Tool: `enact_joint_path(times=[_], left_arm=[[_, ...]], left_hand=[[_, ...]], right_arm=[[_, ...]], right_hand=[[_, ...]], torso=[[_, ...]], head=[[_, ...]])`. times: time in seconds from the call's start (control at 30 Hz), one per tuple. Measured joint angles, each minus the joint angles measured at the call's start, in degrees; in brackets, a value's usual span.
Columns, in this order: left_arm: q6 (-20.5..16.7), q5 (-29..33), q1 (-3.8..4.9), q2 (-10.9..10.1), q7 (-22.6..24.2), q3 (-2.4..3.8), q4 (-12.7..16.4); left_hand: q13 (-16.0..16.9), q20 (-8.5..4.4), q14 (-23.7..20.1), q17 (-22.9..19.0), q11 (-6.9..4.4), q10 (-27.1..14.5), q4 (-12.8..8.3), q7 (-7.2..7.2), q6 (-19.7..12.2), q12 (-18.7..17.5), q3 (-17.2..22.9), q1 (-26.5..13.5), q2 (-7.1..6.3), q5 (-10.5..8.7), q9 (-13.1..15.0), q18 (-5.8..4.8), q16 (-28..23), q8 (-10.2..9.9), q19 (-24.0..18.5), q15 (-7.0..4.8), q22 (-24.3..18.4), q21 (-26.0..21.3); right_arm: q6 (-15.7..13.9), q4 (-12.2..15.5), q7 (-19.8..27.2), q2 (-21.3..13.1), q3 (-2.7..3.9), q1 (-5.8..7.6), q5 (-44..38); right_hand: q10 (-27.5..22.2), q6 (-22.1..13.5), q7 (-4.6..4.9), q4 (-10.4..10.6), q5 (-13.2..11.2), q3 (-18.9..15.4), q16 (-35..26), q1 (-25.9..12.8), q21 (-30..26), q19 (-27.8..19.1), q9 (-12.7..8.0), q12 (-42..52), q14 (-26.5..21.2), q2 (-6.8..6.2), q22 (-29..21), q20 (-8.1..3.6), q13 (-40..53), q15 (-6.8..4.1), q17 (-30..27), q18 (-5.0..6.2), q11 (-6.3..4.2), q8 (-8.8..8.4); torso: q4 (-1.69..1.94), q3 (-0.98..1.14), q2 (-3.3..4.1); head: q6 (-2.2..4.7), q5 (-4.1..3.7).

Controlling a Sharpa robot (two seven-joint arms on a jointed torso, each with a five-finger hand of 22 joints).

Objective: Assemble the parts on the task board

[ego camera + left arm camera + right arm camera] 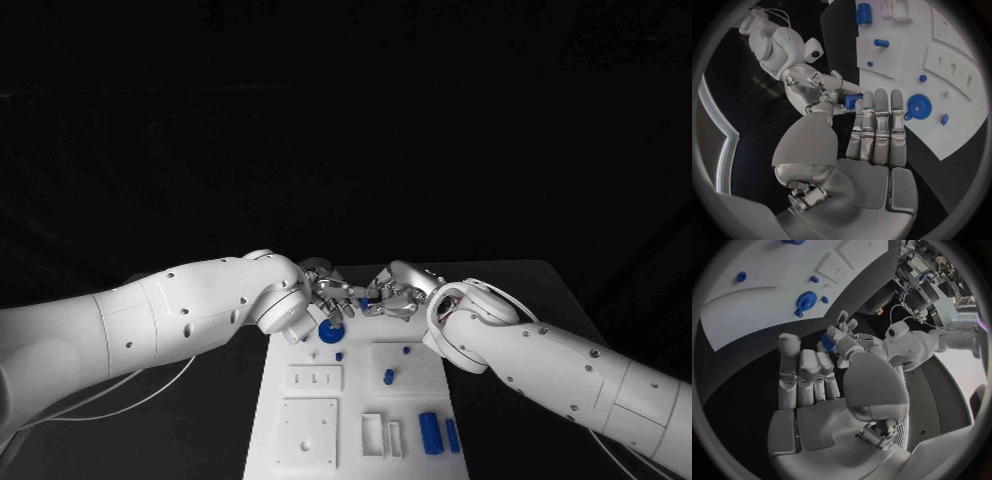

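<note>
Early in the assembly, by the look of the task board (289, 450), which runs from the middle of the head view down to its bottom edge.

Above the board's upper end, just below the picture's centre: left hand (320, 295) and right hand (408, 298) meeting fingertip to fingertip, with one small blue part (366, 300) between them. Only the right hand closed on that part at the fingertips. In the left wrist view the part (851, 101) sits just beyond the left hand's straight fingers (876, 125), with the right hand's fingers against its other side. Looks like a hand-over or a re-seating of the part in mid-air, clear of the board.

Done, as far as visible: a blue gear (332, 328) lying flat near the board's upper left, and a short blue peg (389, 376) standing at the board's middle, probably seated, though not certain from here.

Left to do, judging from how things lie: two blue cylinders (430, 430) lying side by side at the board's lower right, apparently unplaced, beside upright white blocks (372, 432). Also the part in hand, with no slot reached yet. Several recesses on the board's left half open and unfilled. More than half of the job probably ahead.
</note>
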Motion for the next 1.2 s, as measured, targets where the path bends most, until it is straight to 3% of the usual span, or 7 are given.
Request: enact_joint_path(times=[0.1,0.33,0.53,1.03,1.2], left_arm=[[0.0,0.0,0.0,0.3,-0.1,-0.1,-0.2],[0.0,0.0,-0.03,0.5,-0.3,-0.26,-0.5],[0.1,0.0,-0.03,0.6,-0.4,-0.37,-0.6],[0.8,-0.4,-0.03,0.7,-0.8,-0.46,-0.7],[1.0,-0.6,-0.03,0.7,-0.9,-0.47,-0.7]], left_hand=[[0.0,0.22,0.0,0.0,0.0,0.0,-1.6,0.0,0.0,0.0,-0.4,-0.6,1.03,0.0,-0.1,-0.01,0.0,0.2,0.2,0.0,1.5,-1.2],[0.0,0.22,0.0,0.0,0.0,0.0,-1.9,0.01,0.0,0.0,-0.6,-0.4,1.22,0.0,-0.2,0.0,0.0,0.2,0.2,0.0,2.3,-1.6],[0.0,0.22,-0.2,0.1,0.0,0.0,-3.0,0.01,0.0,0.0,-1.4,0.5,2.7,0.0,-0.6,0.0,0.2,0.2,0.6,0.19,3.5,-2.8],[0.0,0.02,-0.2,0.0,0.0,0.0,-4.1,0.0,0.0,0.0,-2.2,1.3,3.52,-0.28,-0.9,0.0,0.2,0.2,0.8,0.19,4.9,-3.8],[-0.1,0.22,-0.2,0.0,0.0,0.0,-6.0,0.0,0.0,0.0,-3.3,2.5,5.98,-0.19,-1.2,0.0,0.2,0.2,1.0,0.19,6.0,-4.8]], right_arm=[[0.1,0.0,-0.1,0.0,0.0,0.0,-0.1],[0.4,-0.1,-0.2,0.1,-0.01,0.0,-0.1],[0.5,-0.1,-0.3,0.1,-0.01,0.0,-0.1],[0.7,0.1,-0.3,0.2,-0.03,0.01,-0.2],[0.8,0.2,-0.3,0.2,-0.03,0.0,-0.2]], right_hand=[[0.0,0.0,0.0,0.0,0.0,0.0,0.0,0.0,0.0,0.0,0.0,0.0,0.0,0.0,0.0,0.0,0.0,0.0,0.0,0.0,0.0,-0.01],[0.0,0.0,0.01,0.0,0.0,0.0,0.0,0.0,0.0,0.0,0.0,0.0,0.0,0.0,0.0,0.0,0.0,0.0,0.0,0.0,0.0,-0.04],[0.0,-0.1,-0.04,0.0,0.2,0.0,0.0,0.0,0.0,0.0,0.0,0.0,0.0,0.0,0.0,0.0,0.0,0.0,0.0,0.0,0.0,-0.05],[0.0,0.2,0.01,-0.2,0.2,-0.2,0.0,0.0,-0.3,0.0,0.0,0.0,0.0,0.0,0.0,0.0,-0.1,0.0,0.0,-0.01,0.0,0.03],[0.0,0.2,0.01,-0.2,0.2,-0.2,0.0,0.0,-0.3,0.0,0.0,0.0,0.0,0.0,0.0,0.0,-0.1,0.0,0.0,-0.01,0.01,0.03]], torso=[[0.0,-0.01,0.01],[-0.07,-0.01,0.03],[-0.01,0.02,0.03],[-0.04,0.03,0.02],[-0.05,0.03,0.03]], head=[[0.0,0.09],[-0.04,0.12],[-0.16,0.04],[-0.23,0.1],[-0.28,0.13]])
